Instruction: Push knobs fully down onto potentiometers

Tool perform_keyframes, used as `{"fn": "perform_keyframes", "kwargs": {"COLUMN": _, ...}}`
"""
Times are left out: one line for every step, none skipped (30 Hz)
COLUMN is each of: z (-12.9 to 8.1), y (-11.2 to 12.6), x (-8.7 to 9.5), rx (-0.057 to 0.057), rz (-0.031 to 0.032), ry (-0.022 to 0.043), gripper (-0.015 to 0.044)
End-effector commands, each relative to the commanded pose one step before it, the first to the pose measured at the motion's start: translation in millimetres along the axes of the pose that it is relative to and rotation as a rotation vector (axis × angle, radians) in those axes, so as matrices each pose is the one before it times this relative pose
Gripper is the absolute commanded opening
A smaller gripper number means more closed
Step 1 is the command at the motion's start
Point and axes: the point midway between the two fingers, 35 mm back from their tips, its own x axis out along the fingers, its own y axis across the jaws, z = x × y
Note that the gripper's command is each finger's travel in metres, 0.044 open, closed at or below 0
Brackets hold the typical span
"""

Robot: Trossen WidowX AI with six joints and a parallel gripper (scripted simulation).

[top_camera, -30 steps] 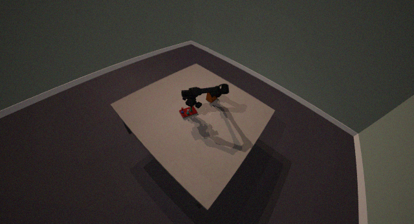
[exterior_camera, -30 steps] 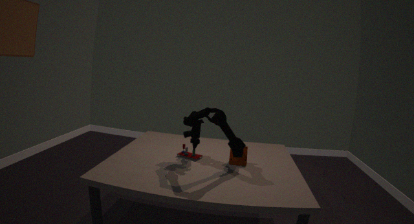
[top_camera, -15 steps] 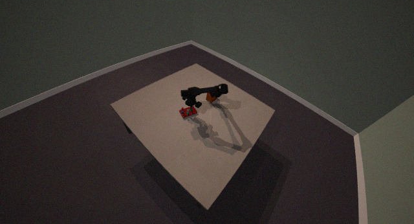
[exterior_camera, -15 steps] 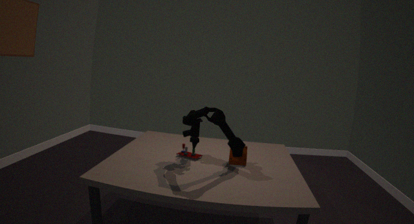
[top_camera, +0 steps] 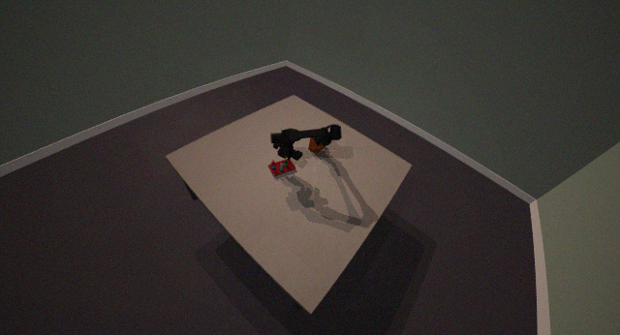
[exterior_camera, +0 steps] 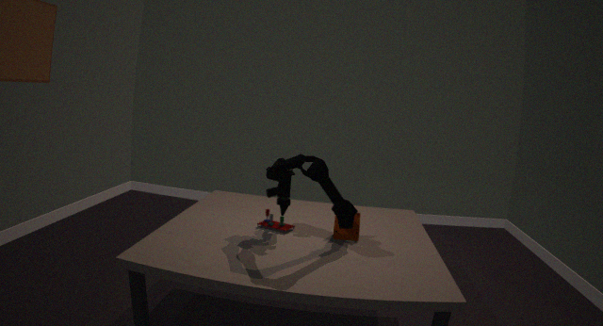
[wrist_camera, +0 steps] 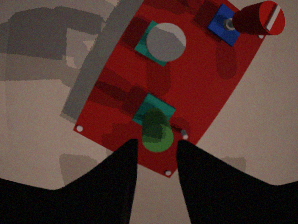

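Fingers part-open, holding nothing, green knob (wrist_camera: 157, 137) just ahead between tips; centre over it, press straight down; avoid sideways load.

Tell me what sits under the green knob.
A teal potentiometer on the red board. The green knob covers its shaft, so how far down the knob sits cannot be seen.

green knob (wrist_camera: 157, 136) between parted jaws, red knob (wrist_camera: 258, 19) well apart
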Motion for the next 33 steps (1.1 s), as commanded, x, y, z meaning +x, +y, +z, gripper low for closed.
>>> {"fn": "perform_keyframes", "kwargs": {"z": -0.13, "y": -0.19, "x": 0.78, "rx": 0.0012, "rz": -0.00002, "ry": -0.00020, "gripper": 0.0210}}
{"fn": "perform_keyframes", "kwargs": {"z": 0.60, "y": -0.27, "x": -0.50, "rx": -0.0008, "rz": -0.00423, "ry": -0.00137, "gripper": 0.0184}}
{"fn": "perform_keyframes", "kwargs": {"z": 1.81, "y": -0.82, "x": -1.53, "rx": -0.0024, "rz": -0.01269, "ry": -0.00422, "gripper": 0.0158}}
{"fn": "perform_keyframes", "kwargs": {"z": 3.08, "y": -1.36, "x": -2.59, "rx": -0.0038, "rz": -0.02115, "ry": -0.00739, "gripper": 0.0131}}
{"fn": "perform_keyframes", "kwargs": {"z": 3.83, "y": -1.64, "x": -3.21, "rx": -0.0043, "rz": -0.02557, "ry": -0.00954, "gripper": 0.0105}}
{"fn": "perform_keyframes", "kwargs": {"z": 4.08, "y": -1.90, "x": -3.16, "rx": -0.0255, "rz": -0.01960, "ry": -0.00745, "gripper": 0.0079}}
{"fn": "perform_keyframes", "kwargs": {"z": 1.08, "y": -0.70, "x": -0.62, "rx": -0.0257, "rz": 0.00095, "ry": 0.00042, "gripper": 0.0053}}
{"fn": "perform_keyframes", "kwargs": {"z": 1.05, "y": -0.73, "x": -0.62, "rx": -0.0257, "rz": 0.00097, "ry": 0.00039, "gripper": 0.0026}}
{"fn": "perform_keyframes", "kwargs": {"z": 1.03, "y": -0.76, "x": -0.62, "rx": -0.0257, "rz": 0.00098, "ry": 0.00037, "gripper": 0.0000}}
{"fn": "perform_keyframes", "kwargs": {"z": 1.20, "y": -0.93, "x": -0.74, "rx": -0.0308, "rz": 0.00119, "ry": 0.00040, "gripper": 0.0000}}
{"fn": "perform_keyframes", "kwargs": {"z": 1.29, "y": -1.08, "x": -0.82, "rx": -0.0344, "rz": 0.00134, "ry": 0.00040, "gripper": 0.0000}}
{"fn": "perform_keyframes", "kwargs": {"z": 1.24, "y": -1.13, "x": -0.82, "rx": -0.0344, "rz": 0.00136, "ry": 0.00035, "gripper": 0.0000}}
{"fn": "perform_keyframes", "kwargs": {"z": 1.19, "y": -1.16, "x": -0.81, "rx": -0.0344, "rz": 0.00137, "ry": 0.00030, "gripper": 0.0000}}
{"fn": "perform_keyframes", "kwargs": {"z": 1.14, "y": -1.20, "x": -0.81, "rx": -0.0344, "rz": 0.00139, "ry": 0.00025, "gripper": 0.0000}}
{"fn": "perform_keyframes", "kwargs": {"z": 1.08, "y": -1.24, "x": -0.81, "rx": -0.0344, "rz": 0.00140, "ry": 0.00019, "gripper": 0.0000}}
{"fn": "perform_keyframes", "kwargs": {"z": 1.02, "y": -1.27, "x": -0.80, "rx": -0.0344, "rz": 0.00140, "ry": 0.00014, "gripper": 0.0000}}
{"fn": "perform_keyframes", "kwargs": {"z": 0.97, "y": -1.30, "x": -0.80, "rx": -0.0344, "rz": 0.00141, "ry": 0.00009, "gripper": 0.0000}}
{"fn": "perform_keyframes", "kwargs": {"z": 0.91, "y": -1.32, "x": -0.79, "rx": -0.0344, "rz": 0.00141, "ry": 0.00003, "gripper": 0.0000}}
{"fn": "perform_keyframes", "kwargs": {"z": 0.85, "y": -1.35, "x": -0.79, "rx": -0.0344, "rz": 0.00142, "ry": -0.00002, "gripper": 0.0000}}
{"fn": "perform_keyframes", "kwargs": {"z": 0.79, "y": -1.37, "x": -0.79, "rx": -0.0344, "rz": 0.00141, "ry": -0.00007, "gripper": 0.0000}}
{"fn": "perform_keyframes", "kwargs": {"z": 0.73, "y": -1.39, "x": -0.78, "rx": -0.0344, "rz": 0.00141, "ry": -0.00013, "gripper": 0.0000}}
{"fn": "perform_keyframes", "kwargs": {"z": 0.67, "y": -1.40, "x": -0.78, "rx": -0.0344, "rz": 0.00141, "ry": -0.00018, "gripper": 0.0000}}
{"fn": "perform_keyframes", "kwargs": {"z": 0.61, "y": -1.42, "x": -0.78, "rx": -0.0344, "rz": 0.00140, "ry": -0.00024, "gripper": 0.0000}}
{"fn": "perform_keyframes", "kwargs": {"z": 0.55, "y": -1.43, "x": -0.77, "rx": -0.0344, "rz": 0.00139, "ry": -0.00029, "gripper": 0.0000}}
{"fn": "perform_keyframes", "kwargs": {"z": 0.49, "y": -1.44, "x": -0.77, "rx": -0.0344, "rz": 0.00138, "ry": -0.00034, "gripper": 0.0000}}
{"fn": "perform_keyframes", "kwargs": {"z": 0.43, "y": -1.44, "x": -0.76, "rx": -0.0344, "rz": 0.00137, "ry": -0.00040, "gripper": 0.0000}}
{"fn": "perform_keyframes", "kwargs": {"z": 0.37, "y": -1.45, "x": -0.76, "rx": -0.0344, "rz": 0.00136, "ry": -0.00045, "gripper": 0.0000}}
{"fn": "perform_keyframes", "kwargs": {"z": 0.31, "y": -1.45, "x": -0.76, "rx": -0.0344, "rz": 0.00134, "ry": -0.00050, "gripper": 0.0000}}
{"fn": "perform_keyframes", "kwargs": {"z": 0.25, "y": -1.45, "x": -0.75, "rx": -0.0344, "rz": 0.00132, "ry": -0.00055, "gripper": 0.0000}}
{"fn": "perform_keyframes", "kwargs": {"z": 0.19, "y": -1.45, "x": -0.75, "rx": -0.0344, "rz": 0.00130, "ry": -0.00060, "gripper": 0.0000}}
{"fn": "perform_keyframes", "kwargs": {"z": 0.14, "y": -1.44, "x": -0.74, "rx": -0.0344, "rz": 0.00128, "ry": -0.00065, "gripper": 0.0000}}
{"fn": "perform_keyframes", "kwargs": {"z": 0.08, "y": -1.43, "x": -0.74, "rx": -0.0344, "rz": 0.00125, "ry": -0.00070, "gripper": 0.0000}}
{"fn": "perform_keyframes", "kwargs": {"z": 0.02, "y": -1.42, "x": -0.74, "rx": -0.0344, "rz": 0.00123, "ry": -0.00075, "gripper": 0.0000}}
